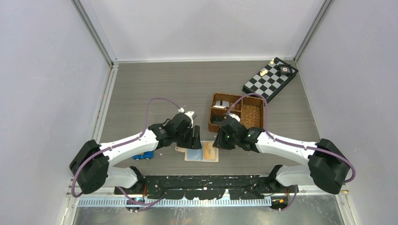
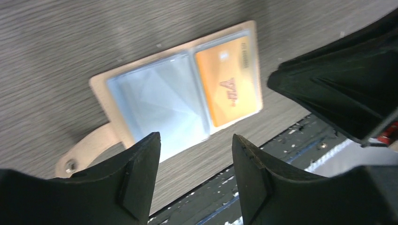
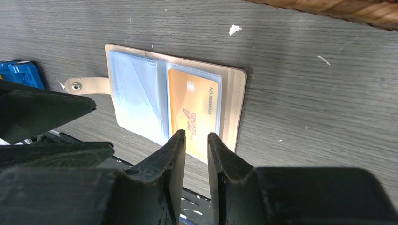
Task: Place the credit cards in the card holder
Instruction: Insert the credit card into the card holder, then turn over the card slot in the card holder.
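On the grey table [image 1: 141,84], the beige folding card holder [image 1: 202,154] lies open, pockets upward for loading, yellow-tan credit card [image 3: 195,112] inside; left claw [image 2: 196,138] spread, right claw [image 3: 197,136] narrowly parted.

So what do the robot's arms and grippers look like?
The left arm and right arm have white links, black joints and a purple cable. A green light marks the right wrist. The left gripper and right gripper each have two black wedge-shaped fingers.

Grey table [image 1: 155,84] carries the open card holder [image 1: 193,155], woven basket [image 1: 234,94], chessboard [image 1: 267,83] and a blue object [image 1: 143,155]
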Robot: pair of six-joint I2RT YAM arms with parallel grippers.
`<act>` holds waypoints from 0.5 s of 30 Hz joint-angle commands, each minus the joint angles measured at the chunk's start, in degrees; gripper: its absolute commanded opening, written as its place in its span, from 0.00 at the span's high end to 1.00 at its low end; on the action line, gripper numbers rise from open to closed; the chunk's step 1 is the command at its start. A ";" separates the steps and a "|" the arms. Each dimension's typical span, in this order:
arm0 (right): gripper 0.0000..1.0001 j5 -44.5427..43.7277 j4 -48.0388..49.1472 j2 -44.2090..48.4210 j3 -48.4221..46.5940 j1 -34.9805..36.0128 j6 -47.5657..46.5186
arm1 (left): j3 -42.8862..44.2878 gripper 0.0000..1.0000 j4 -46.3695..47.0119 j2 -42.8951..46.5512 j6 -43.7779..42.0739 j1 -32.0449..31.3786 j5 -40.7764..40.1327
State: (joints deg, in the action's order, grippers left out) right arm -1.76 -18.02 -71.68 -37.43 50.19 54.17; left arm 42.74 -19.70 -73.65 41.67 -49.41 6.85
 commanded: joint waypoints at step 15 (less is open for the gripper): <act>0.70 4.18 6.34 -5.91 1.32 0.35 2.19 | -2.58 0.43 -5.16 -4.38 -4.32 2.56 -4.01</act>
State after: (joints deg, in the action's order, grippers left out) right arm 1.93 -14.06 -77.67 -35.68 50.24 55.66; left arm 41.12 -25.23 -77.03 38.41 -47.13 3.66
